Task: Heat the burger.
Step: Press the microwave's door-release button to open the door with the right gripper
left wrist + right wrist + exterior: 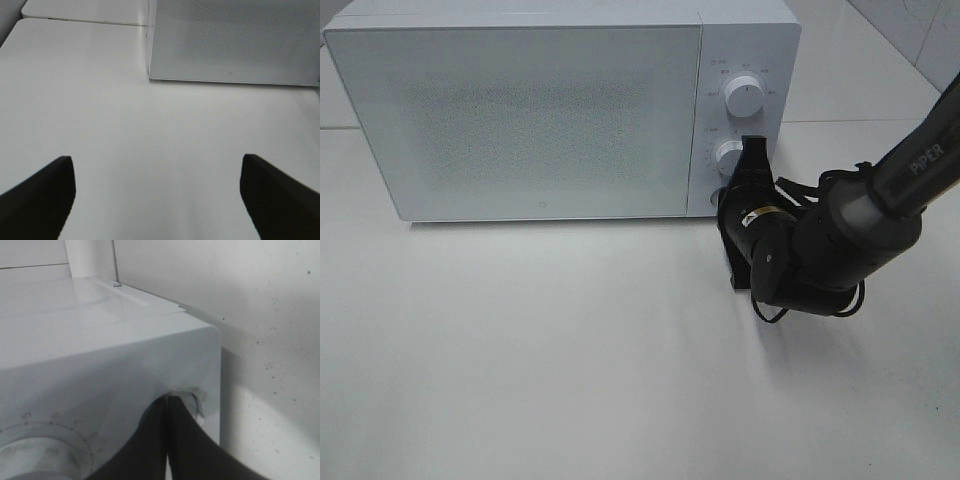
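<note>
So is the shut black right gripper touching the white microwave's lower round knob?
No. In the exterior high view the right gripper overlaps the lower knob; the right wrist view shows a gap between them.

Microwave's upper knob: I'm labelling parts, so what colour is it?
The upper knob is white, like the microwave; the exterior high view shows it best.

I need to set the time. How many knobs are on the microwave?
2. The upper knob is high on the right panel of the microwave; the lower knob is just below, by the right gripper. The arm may hide another.
</note>
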